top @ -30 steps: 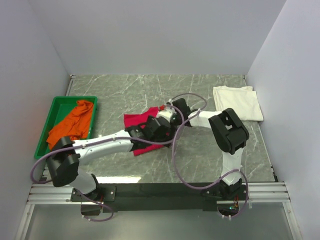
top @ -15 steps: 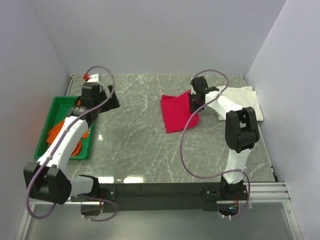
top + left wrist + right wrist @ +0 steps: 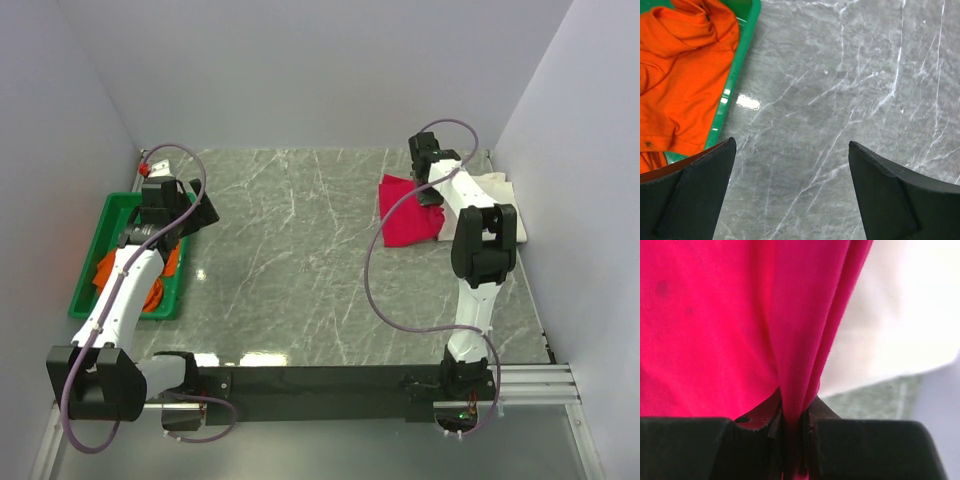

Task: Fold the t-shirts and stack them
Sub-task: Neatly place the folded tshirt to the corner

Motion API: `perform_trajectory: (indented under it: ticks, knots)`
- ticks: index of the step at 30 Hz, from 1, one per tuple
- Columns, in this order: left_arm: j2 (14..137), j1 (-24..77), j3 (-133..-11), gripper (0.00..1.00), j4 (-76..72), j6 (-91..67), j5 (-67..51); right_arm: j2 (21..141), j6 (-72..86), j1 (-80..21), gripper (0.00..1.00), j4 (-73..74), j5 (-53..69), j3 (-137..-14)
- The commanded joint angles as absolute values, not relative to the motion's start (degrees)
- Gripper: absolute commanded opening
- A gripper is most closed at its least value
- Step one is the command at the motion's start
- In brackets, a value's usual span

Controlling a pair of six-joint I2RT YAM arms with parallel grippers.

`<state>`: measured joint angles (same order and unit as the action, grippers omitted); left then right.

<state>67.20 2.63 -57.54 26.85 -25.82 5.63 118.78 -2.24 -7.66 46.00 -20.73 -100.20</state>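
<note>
The crimson t-shirt [image 3: 403,215] hangs bunched at the back right, its right edge over the cream-white t-shirt [image 3: 503,208]. My right gripper [image 3: 431,197] is shut on a fold of it. In the right wrist view the crimson t-shirt [image 3: 715,315] is pinched in the right gripper [image 3: 792,422], with the cream-white t-shirt [image 3: 900,315] behind. The orange t-shirt [image 3: 107,265] lies crumpled in the green bin [image 3: 92,252]. My left gripper [image 3: 200,212] hovers at the bin's right rim. In the left wrist view the left gripper [image 3: 791,145] is open and empty over marble, with the orange t-shirt [image 3: 680,75] beside it.
The green bin's rim [image 3: 737,75] runs just left of the left fingers. White walls close in the marble table [image 3: 290,260] at left, back and right. The right arm's cable [image 3: 372,280] loops over the table's right half.
The left gripper moved away from the crimson t-shirt and swung left to the bin, opening wide. The right gripper carried the crimson t-shirt from the table's middle to the cream-white one.
</note>
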Motion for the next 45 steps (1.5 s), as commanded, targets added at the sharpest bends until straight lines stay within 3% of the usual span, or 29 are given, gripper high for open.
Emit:
perform_trajectory:
  ticks: [1, 18, 35, 45]
  knots:
    - [65.6, 2.1, -57.9, 0.99, 25.6, -26.6, 6.4, 116.6, -4.8, -5.9, 0.0, 48.3, -27.4, -103.4]
    - [65.8, 2.1, -57.7, 0.99, 25.9, -26.4, 5.6, 112.1, -3.3, 5.8, 0.0, 47.3, -22.0, -107.5]
    - [65.6, 2.0, -57.4, 0.99, 25.6, -25.9, 5.5, 122.8, -3.9, 12.7, 0.0, 40.3, -22.3, -109.3]
    - [67.1, 2.0, -57.4, 0.99, 25.8, -25.9, 6.0, 125.9, -2.6, 13.8, 0.06, 35.6, -24.1, -106.4]
